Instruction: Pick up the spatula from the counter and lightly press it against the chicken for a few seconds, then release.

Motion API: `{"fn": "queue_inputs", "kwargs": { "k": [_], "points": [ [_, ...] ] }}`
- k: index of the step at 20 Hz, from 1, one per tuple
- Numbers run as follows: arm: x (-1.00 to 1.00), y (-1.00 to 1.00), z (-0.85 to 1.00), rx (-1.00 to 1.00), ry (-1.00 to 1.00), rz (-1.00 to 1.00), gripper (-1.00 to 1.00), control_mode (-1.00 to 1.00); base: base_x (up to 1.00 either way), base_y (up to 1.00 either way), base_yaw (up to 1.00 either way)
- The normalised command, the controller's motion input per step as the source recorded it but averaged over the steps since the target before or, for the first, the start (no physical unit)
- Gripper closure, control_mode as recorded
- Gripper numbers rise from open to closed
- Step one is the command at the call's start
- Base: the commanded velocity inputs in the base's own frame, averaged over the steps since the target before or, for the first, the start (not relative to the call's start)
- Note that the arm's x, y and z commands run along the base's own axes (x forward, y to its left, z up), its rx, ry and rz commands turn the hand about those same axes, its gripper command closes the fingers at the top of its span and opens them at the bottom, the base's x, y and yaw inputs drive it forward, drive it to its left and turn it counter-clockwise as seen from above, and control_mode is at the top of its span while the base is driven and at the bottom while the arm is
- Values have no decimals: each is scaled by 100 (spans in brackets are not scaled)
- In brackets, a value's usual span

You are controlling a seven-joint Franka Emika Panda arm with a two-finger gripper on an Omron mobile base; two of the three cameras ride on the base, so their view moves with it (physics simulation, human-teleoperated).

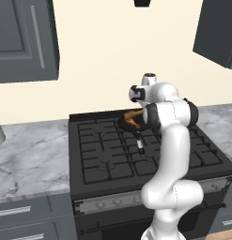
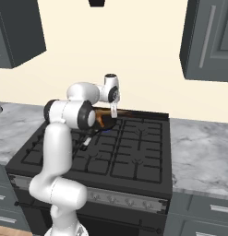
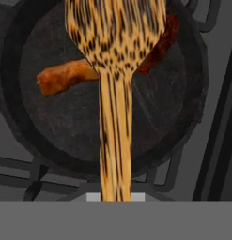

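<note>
The spatula (image 3: 115,47) looks wooden, the pan (image 3: 65,129) matt.

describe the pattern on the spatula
The spatula is tan wood with dark brown streaky mottling, clearest in the hand view.

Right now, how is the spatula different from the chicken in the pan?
The spatula is pale wood with dark streaks; the chicken is orange-brown. The spatula is long, with a wide flat blade and thin handle; the chicken is a short lumpy piece. The spatula reaches over the chicken, hiding its middle; the chicken lies in the pan. Both are over that dark pan.
</note>
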Motion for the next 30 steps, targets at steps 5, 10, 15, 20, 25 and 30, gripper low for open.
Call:
{"fn": "queue_inputs", "kwargs": {
  "k": [5,10,15,20,25,30],
  "points": [
    [-35,0,56,0,-15,10,100,-100,0,0,0],
    [-48,-8,42,0,-14,6,100,-100,0,0,0],
    [-48,-20,17,3,-2,-1,100,-100,0,0,0],
    [-50,-20,19,6,0,-12,100,-100,0,0,0],
    [-36,-12,28,13,-1,-20,100,-100,0,0,0],
    [-43,-2,20,15,-4,-27,100,-100,0,0,0]
  ]
}}
